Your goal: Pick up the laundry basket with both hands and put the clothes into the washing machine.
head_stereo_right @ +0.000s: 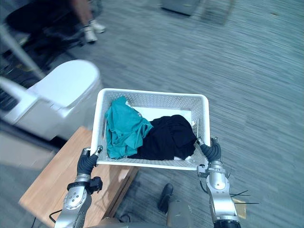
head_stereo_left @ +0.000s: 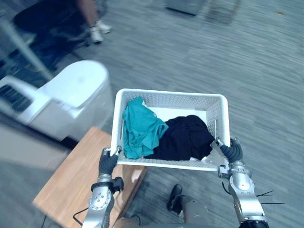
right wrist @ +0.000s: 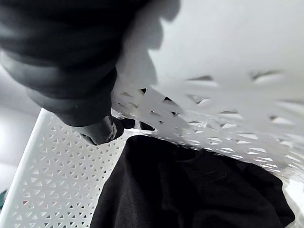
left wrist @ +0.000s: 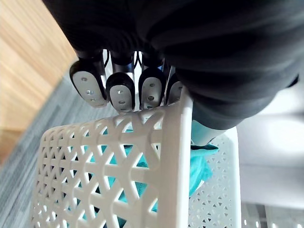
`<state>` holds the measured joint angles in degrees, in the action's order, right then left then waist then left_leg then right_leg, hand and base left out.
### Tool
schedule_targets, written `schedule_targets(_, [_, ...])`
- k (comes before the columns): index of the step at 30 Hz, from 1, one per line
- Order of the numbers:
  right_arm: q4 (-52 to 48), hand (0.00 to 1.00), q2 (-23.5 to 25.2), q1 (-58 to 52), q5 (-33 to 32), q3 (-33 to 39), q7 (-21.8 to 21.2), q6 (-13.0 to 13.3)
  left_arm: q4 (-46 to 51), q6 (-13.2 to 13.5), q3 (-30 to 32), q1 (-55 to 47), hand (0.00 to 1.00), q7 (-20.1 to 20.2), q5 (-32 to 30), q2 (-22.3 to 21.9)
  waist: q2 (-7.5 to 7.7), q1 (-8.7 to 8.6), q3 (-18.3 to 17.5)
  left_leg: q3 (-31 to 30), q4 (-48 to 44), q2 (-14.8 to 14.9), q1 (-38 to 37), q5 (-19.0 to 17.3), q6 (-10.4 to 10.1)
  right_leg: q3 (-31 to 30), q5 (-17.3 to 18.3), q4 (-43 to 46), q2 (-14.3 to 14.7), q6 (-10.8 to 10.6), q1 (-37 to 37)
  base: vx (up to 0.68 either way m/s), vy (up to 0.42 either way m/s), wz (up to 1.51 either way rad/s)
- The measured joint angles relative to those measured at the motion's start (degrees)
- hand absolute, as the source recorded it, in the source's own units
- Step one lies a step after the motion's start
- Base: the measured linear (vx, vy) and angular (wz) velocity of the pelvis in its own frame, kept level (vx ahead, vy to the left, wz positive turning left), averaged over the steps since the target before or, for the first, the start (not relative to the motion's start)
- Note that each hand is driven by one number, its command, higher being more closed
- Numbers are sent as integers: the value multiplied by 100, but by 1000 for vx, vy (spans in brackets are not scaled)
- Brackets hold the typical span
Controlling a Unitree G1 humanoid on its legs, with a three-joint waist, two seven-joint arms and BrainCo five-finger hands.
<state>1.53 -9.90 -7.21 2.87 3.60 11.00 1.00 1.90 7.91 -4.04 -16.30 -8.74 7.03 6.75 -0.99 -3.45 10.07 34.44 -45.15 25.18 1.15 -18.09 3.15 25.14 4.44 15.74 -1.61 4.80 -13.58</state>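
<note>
Left eye view, basket held between hands

Washing machine and wooden table crowd the left; carpet right — open.

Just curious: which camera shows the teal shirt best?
Left eye view: the teal shirt lies in plain view in the basket, left side. Right eye view matches; left wrist view shows scraps through the mesh; right wrist view, at most a sliver.
</note>
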Motion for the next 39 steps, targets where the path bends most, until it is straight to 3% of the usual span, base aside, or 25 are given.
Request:
schedule_targets(1, [-7, 100, -13, 56, 2, -23, 0, -16, -22, 1, 26, -14, 100, 0, 2, -16, 27, 116, 18, -478, -166, -295, 109, -148, -80, -231, 13, -33, 128, 47, 27, 175, -191, -133])
schedule_targets(3, [-8, 100, -234, 98, 14, -219, -79, -34, -106, -2, 125, -316, 100, -9, 6, -281, -20, 498, 75, -1734, -192, -1605, 449, -490, -66, -1068, 1, -348, 508, 120, 472, 187, -107, -188])
schedule_targets(6, [-11, 100, -296, 60, 21, -318, -122, -38, -86, 20, 118, -656, 100, -2, 5, -332, 5, 603, 90, -2374, 574, -2345, 1202, -454, -127, -1515, 8, -707, 537, 122, 818, 137, -13, -114])
schedule_targets(7, [-11, 100, -320, 61, 21, -344, -122, -38, -58, 17, 119, -693, 100, -2, 5, -355, -1, 632, 79, -2597, 1255, -2521, 1554, -269, -394, -1650, 15, -1097, 540, 106, 993, 156, 0, -111])
schedule_targets(8, [-37, 100, -337, 50, 18, -369, -122, -40, -18, 19, 149, -718, 100, -3, 4, -406, -119, 731, 39, -2694, 2214, -2353, 1759, -50, -624, -1736, 20, -1366, 722, -41, 1196, 222, -28, -122])
schedule_targets(9, [-75, 100, -369, 47, 17, -390, -121, -32, 40, 27, 161, -743, 100, -4, 4, -443, -190, 793, 37, -2624, 2263, -2204, 1900, 276, -582, -1777, 101, -936, 710, 57, 1130, 395, 17, -108])
schedule_targets(10, [-69, 100, -396, -3, 13, -366, -108, -34, -42, -3, 142, -723, 100, 4, 4, -447, -249, 823, 32, -2612, 1984, -2196, 1909, 682, -330, -1753, 380, -804, 710, -202, 1168, 468, 71, -83])
schedule_targets(11, [-65, 100, -408, -21, 17, -364, -108, -90, -46, -33, 132, -721, 100, 2, 2, -521, -229, 819, -26, -2665, 2006, -2216, 1862, 845, -153, -1778, 493, -763, 663, -238, 1187, 486, 125, -61])
schedule_targets(14, [-44, 100, -308, -162, 43, -330, -108, -119, -94, -83, 142, -710, 100, 11, 2, -503, 74, 734, -74, -2383, 2214, -2526, 1467, 725, 401, -1868, 1184, 835, 177, -807, 730, 516, 113, -23])
schedule_targets(16, [65, 100, -252, -182, 122, -305, -128, -147, -101, -156, 116, -746, 100, 12, 1, -489, 86, 730, -69, -2280, 2230, -2586, 1129, 530, 555, -1704, 1169, 2180, -83, -935, 349, 435, 89, -19])
schedule_targets(17, [196, 100, -189, -216, 125, -298, -130, -147, -112, -192, 95, -753, 100, 10, 0, -430, 86, 706, -57, -2276, 2321, -2666, 739, 363, 613, -1447, 1205, 3181, -401, -833, 74, 574, 96, -11])
schedule_targets(19, [293, 100, -122, -223, 126, -297, -130, -147, -113, -199, 102, -759, 100, -6, 2, -340, 60, 629, -61, -2306, 2529, -2693, 194, 181, 624, -1144, 1385, 3772, -714, -539, -157, 474, 51, 3])
schedule_targets(22, [291, 100, -62, -163, 125, -240, -143, -137, -88, -178, 98, -674, 100, 0, 3, -242, -88, 526, -57, -2485, 3013, -2504, -376, 35, 505, -768, 1427, 2907, -757, -465, -814, 586, -7, 16])
schedule_targets(23, [291, 100, -64, -145, 121, -234, -156, -137, -94, -184, 91, -626, 100, 3, 4, -215, -146, 453, -21, -2536, 3204, -2387, -572, 26, 480, -648, 1175, 2043, -672, -507, -1042, 521, -63, 33])
schedule_targets(26, [291, 100, -60, -147, 116, -179, -155, -138, -217, -190, 60, -453, 100, 6, -1, -172, -121, 288, 57, -2696, 3656, -2283, -1253, -48, 102, -662, -281, -645, -538, -800, -1279, 531, -117, 35])
schedule_targets(27, [290, 100, -70, -145, 116, -175, -155, -138, -240, -190, 45, -442, 100, 6, -1, -168, -91, 257, 69, -2743, 3700, -2301, -1430, -110, -18, -676, -444, -881, -571, -795, -1321, 654, -188, 30])
schedule_targets(28, [290, 100, -74, -199, 118, -169, -154, -138, -247, -192, 4, -466, 100, 6, -8, -115, 24, 231, 38, -2866, 3731, -2342, -1776, -255, -266, -713, -528, -1136, -571, -653, -1320, 747, -227, 23])
schedule_targets(29, [290, 100, -97, -234, 123, -150, -151, -149, -354, -201, -28, -419, 100, 5, -31, -209, -131, 203, -17, -3045, 3675, -2208, -2035, -339, -395, -871, -1389, -757, -502, -366, -1361, 784, -218, 16])
schedule_targets(31, [290, 100, -242, -192, 126, -109, -151, -150, -479, -227, -30, -286, 100, 3, -46, -421, -551, 216, -127, -3159, 3049, -1786, -1905, -199, -625, -661, -1309, 61, -261, -86, -1540, 883, -254, -6])
schedule_targets(32, [289, 100, -275, -148, 126, -104, -151, -150, -493, -235, -24, -232, 100, 0, -44, -441, -667, 227, -137, -3199, 2131, -1583, -1564, 226, -1121, -607, -969, 410, -125, 13, -1499, 768, -254, -23])
schedule_targets(33, [287, 100, -282, -147, 126, -107, -152, -150, -494, -238, -24, -225, 100, 3, -44, -436, -675, 237, -139, -3207, 1568, -1529, -1344, 634, -1256, -609, -795, 473, -76, 20, -1393, 886, -289, -28])
schedule_targets(34, [280, 100, -306, -185, 125, -105, -147, -151, -497, -248, -34, -256, 100, 5, -44, -456, -692, 296, -125, -3244, 326, -1395, -856, 1453, -1760, -634, -574, 389, 27, 20, -1010, 582, -151, -14])
schedule_targets(35, [272, 100, -297, -220, 117, -70, -122, -151, -501, -246, -53, -252, 100, 8, -41, -469, -725, 284, -111, -3235, -691, -1212, -465, 1418, -1799, -611, -551, 208, 134, 35, -638, 959, -200, -6])
schedule_targets(36, [166, 100, -279, -287, 114, -64, -105, -151, -495, -233, -60, -283, 100, 9, -38, -468, -688, 297, 8, -3024, -1842, -1026, 65, 1175, -1387, -659, -345, -160, 270, 31, 181, 635, -92, 7])
schedule_targets(39, [-185, 100, -286, -441, 114, -70, -85, -148, -405, -94, -88, -421, 100, 95, 5, -426, -604, 497, 81, -2511, -2133, -956, 1067, 577, -622, -894, 125, -744, 362, -140, 1267, 542, -14, -11])
